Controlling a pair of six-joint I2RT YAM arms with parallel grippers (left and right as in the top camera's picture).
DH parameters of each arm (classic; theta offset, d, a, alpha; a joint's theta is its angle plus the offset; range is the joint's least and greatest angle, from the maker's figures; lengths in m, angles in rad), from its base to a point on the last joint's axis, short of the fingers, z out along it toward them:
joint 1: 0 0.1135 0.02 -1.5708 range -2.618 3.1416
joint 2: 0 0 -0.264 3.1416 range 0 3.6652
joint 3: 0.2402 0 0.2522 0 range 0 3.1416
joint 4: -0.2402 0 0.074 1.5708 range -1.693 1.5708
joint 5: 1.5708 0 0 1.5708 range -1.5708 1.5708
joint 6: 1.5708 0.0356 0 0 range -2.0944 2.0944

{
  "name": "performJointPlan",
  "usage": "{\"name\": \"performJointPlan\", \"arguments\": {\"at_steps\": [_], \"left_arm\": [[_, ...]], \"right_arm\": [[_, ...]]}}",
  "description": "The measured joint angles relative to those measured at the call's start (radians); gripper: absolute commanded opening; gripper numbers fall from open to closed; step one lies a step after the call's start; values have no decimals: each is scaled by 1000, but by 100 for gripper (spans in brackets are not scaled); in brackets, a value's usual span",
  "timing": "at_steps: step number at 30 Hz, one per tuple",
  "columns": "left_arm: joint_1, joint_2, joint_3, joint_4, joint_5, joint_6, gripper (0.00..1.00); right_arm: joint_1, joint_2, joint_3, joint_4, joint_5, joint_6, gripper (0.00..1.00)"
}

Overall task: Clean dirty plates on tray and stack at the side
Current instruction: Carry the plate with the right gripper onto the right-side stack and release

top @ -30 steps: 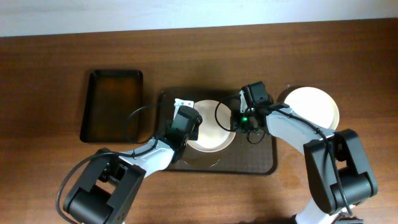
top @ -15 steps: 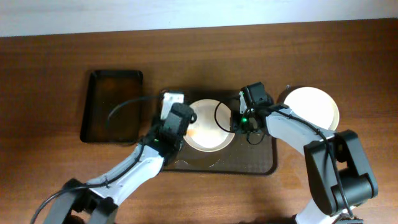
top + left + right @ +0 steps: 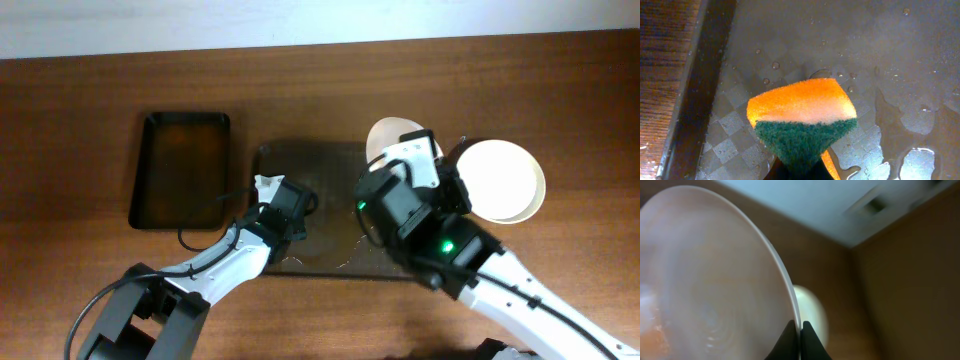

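My right gripper (image 3: 801,327) is shut on the rim of a white plate (image 3: 705,280) and holds it tilted on edge, raised off the tray. In the overhead view that plate (image 3: 386,134) shows behind the right wrist (image 3: 410,160). A stack of white plates (image 3: 505,180) lies on the table right of the dark brown tray (image 3: 320,165), and shows in the right wrist view (image 3: 812,311). My left gripper (image 3: 270,195) is shut on an orange and green sponge (image 3: 802,115) just above the wet tray floor (image 3: 890,50), near its left rim.
A smaller black tray (image 3: 180,170) sits left of the brown tray. Water drops and puddles (image 3: 920,150) lie on the brown tray's checkered floor. The wooden table (image 3: 560,80) runs to a pale wall at the back.
The right arm has lifted the plate off the tray and swung it up toward the stack. The left gripper with the sponge has drawn back to the tray's left side.
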Motion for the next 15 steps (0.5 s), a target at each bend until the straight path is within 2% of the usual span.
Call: {"name": "performJointPlan", "arguments": {"at_steps": [2, 6, 12, 15], "left_arm": [[0, 0, 0, 0, 1, 0, 0], [0, 0, 1, 0, 3, 0, 0], [0, 0, 1, 0, 4, 0, 0], [0, 0, 1, 0, 4, 0, 0]], "right_arm": [[85, 1, 0, 37, 168, -82, 4], [129, 2, 0, 81, 306, -219, 4], [128, 4, 0, 82, 297, -257, 4], [105, 4, 0, 65, 184, -181, 4]]}}
